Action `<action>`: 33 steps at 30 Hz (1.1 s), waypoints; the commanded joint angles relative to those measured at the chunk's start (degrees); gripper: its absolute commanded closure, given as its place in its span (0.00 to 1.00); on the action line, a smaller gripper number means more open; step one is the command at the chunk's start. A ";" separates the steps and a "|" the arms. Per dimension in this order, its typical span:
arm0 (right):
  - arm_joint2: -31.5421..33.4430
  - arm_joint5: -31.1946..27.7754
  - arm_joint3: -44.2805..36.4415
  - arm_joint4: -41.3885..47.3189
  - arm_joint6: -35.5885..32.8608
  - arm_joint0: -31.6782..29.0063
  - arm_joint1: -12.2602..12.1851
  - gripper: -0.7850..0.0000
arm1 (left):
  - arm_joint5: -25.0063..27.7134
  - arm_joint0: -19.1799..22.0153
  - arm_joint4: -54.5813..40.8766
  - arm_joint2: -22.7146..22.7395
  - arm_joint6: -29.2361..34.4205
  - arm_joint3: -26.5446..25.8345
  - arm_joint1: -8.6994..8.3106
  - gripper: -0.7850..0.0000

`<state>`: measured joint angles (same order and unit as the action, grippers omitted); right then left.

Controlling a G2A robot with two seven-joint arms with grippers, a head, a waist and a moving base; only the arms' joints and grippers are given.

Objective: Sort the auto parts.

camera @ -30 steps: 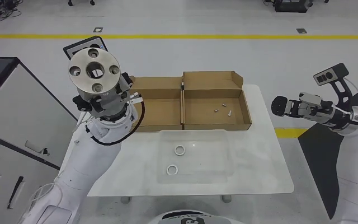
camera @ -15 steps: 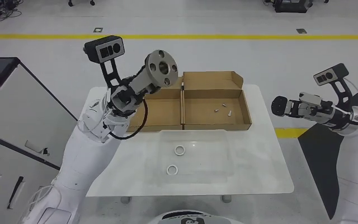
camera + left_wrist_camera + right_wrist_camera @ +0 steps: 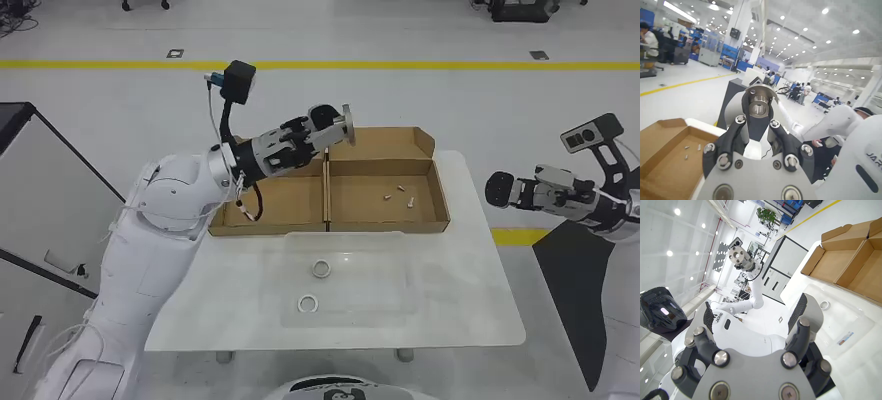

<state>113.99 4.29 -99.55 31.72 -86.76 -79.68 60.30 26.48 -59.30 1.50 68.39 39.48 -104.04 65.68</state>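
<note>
Flange (image 3: 761, 90) clamped tight in left hand (image 3: 758, 111) — right hand (image 3: 754, 308) spread wide.

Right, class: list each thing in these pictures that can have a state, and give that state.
Left gripper: shut on the metal flange, held aloft.
Metal flange: gripped by its hub, off the table.
Right gripper: open, holding nothing.
Cardboard boxes: both open-topped; the right one holds three small pins.
Clear tray: open, two white rings lying flat inside.
</note>
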 commanded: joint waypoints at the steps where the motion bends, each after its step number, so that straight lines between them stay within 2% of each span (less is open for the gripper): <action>1: 0.00 0.00 0.00 0.00 0.00 0.00 0.00 0.00 | -1.61 0.07 4.37 0.31 3.15 0.04 -0.35 1.00; 9: 0.00 0.00 0.00 0.00 0.00 0.00 0.00 0.00 | -7.58 0.53 15.39 -0.38 11.93 2.36 -1.28 1.00; 13: 0.00 0.00 0.00 0.00 0.00 0.00 0.00 0.00 | -11.91 2.82 20.39 -2.41 15.37 3.95 -1.28 1.00; 16: 0.00 0.00 0.00 0.00 0.00 0.00 0.00 0.00 | -12.86 5.72 23.17 -4.79 17.08 6.38 -1.00 1.00; 22: 0.00 0.00 0.00 0.00 0.00 0.00 0.00 0.00 | -13.08 12.62 28.90 -10.71 20.47 13.98 0.01 1.00; 27: 0.00 0.00 0.00 0.00 0.00 0.00 0.00 0.00 | -11.41 18.80 34.29 -16.85 20.17 24.37 1.57 1.00; 33: 0.00 0.00 0.00 0.00 0.00 0.00 0.00 0.00 | -10.00 22.73 37.80 -22.36 19.49 34.08 3.38 1.00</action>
<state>113.99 4.29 -99.55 31.72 -86.76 -79.68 60.30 16.39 -36.98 39.33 46.93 59.22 -71.77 68.72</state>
